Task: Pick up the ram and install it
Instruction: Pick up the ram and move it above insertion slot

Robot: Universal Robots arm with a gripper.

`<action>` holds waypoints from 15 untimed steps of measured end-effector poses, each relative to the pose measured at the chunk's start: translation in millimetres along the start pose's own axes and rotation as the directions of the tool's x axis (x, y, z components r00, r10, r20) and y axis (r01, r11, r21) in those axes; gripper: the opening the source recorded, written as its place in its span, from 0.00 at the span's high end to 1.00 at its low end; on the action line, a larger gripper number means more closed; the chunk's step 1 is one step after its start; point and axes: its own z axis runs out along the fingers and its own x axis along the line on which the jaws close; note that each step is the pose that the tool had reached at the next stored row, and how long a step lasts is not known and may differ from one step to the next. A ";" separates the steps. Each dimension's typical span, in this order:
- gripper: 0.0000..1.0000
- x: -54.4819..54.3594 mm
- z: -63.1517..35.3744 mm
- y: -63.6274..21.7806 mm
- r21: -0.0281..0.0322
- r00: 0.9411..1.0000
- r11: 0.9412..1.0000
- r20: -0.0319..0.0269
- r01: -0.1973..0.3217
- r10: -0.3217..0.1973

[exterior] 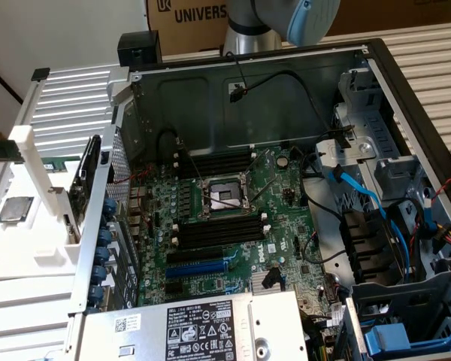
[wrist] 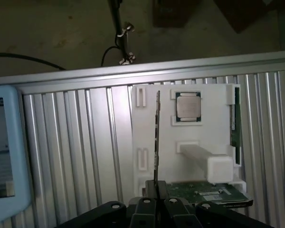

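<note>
"One stick in the end effector (wrist: 156,190). Is that the ram (wrist: 157,137)?"

"Yes. The fingers are drawn in close and pinch it by the edge nearest them. It is seen edge-on, a thin dark line running straight out from between them."

"Out towards what?"

"The white holder (wrist: 213,109) on the ribbed table (wrist: 76,142), beyond the end effector. I cannot tell whether the ram's far edge is clear of that holder. The silver processor chip (wrist: 187,107) sits in the holder just beside the ram's far end."

"How will it handle?"

"Light and stiff, I'd judge, but thin. It shouldn't sag, yet levering it sideways could crack it. The chips and contact edge are fragile, so the bare outer edges are the places to hold."

"Slippery?"

"A flat board between narrow pads could pivot, so a square grip matters."

"And the slots?"

"The long black slots (exterior: 218,229) on the motherboard (exterior: 286,188) look empty. How far they lie from the end effector I cannot tell."
</note>
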 end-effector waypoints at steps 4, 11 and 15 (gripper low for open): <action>0.87 -1.9 -6.0 -11.7 0.005 1.000 1.000 0.000 0.000 0.000; 0.87 -15.5 -10.9 -38.0 0.008 1.000 1.000 -0.004 -0.001 0.001; 0.87 -18.6 -21.9 -60.5 0.008 1.000 1.000 0.002 -0.001 0.001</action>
